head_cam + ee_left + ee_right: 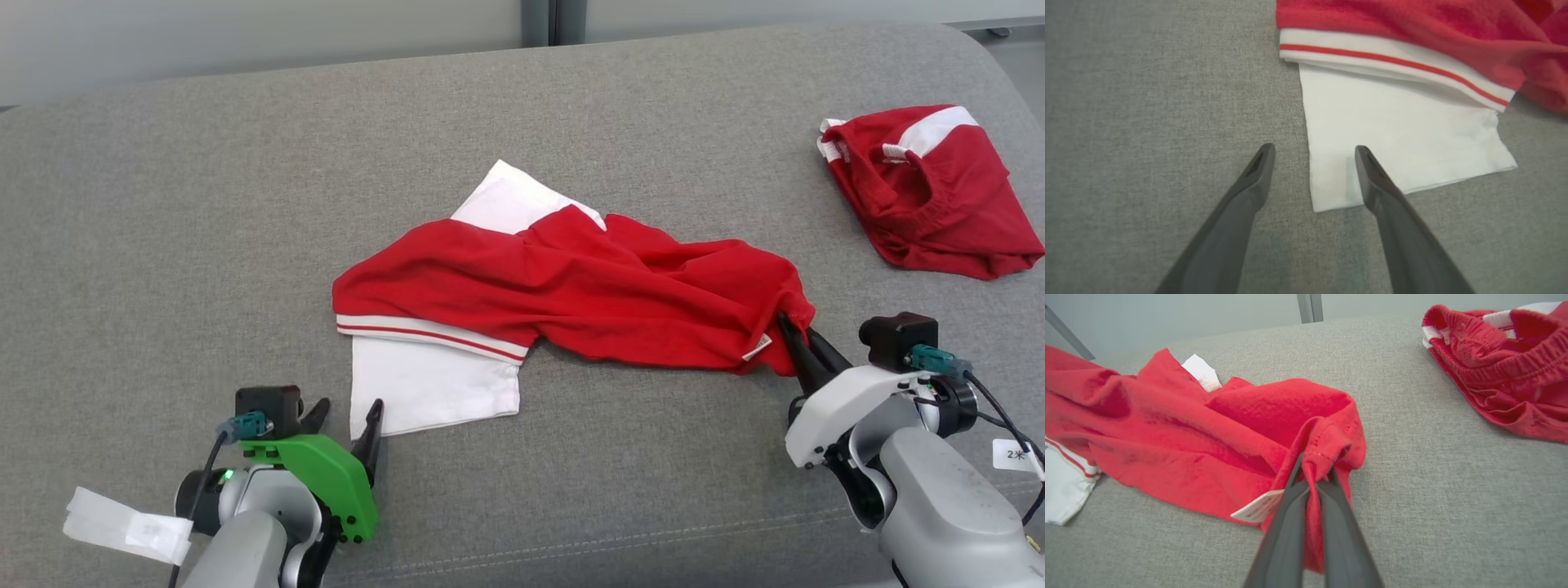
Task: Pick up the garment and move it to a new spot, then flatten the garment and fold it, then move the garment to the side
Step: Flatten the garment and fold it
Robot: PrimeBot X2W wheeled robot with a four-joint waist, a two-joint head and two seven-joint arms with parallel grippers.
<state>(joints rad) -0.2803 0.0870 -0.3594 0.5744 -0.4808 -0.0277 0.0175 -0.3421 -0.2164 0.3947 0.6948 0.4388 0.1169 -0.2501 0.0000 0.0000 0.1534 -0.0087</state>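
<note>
Grey cushion [204, 204] stretching across view. Garment [588, 286] lying crumpled mid-cushion, red body over white sleeve [433, 388]. Right gripper [798, 327] pinching its red edge at right end. Left gripper [349, 404] sitting spread at sleeve corner, holding nothing. 1 red shorts [931, 196] lying far right, well apart.

Garment [571, 286] lies on the couch [163, 204], spanning both pincers. One corner sits at the left pincer [349, 404] tips, and the opposite end is in the right pincer [796, 327]. A second garment [931, 188] lies ahead of the right pincer, well apart.
</note>
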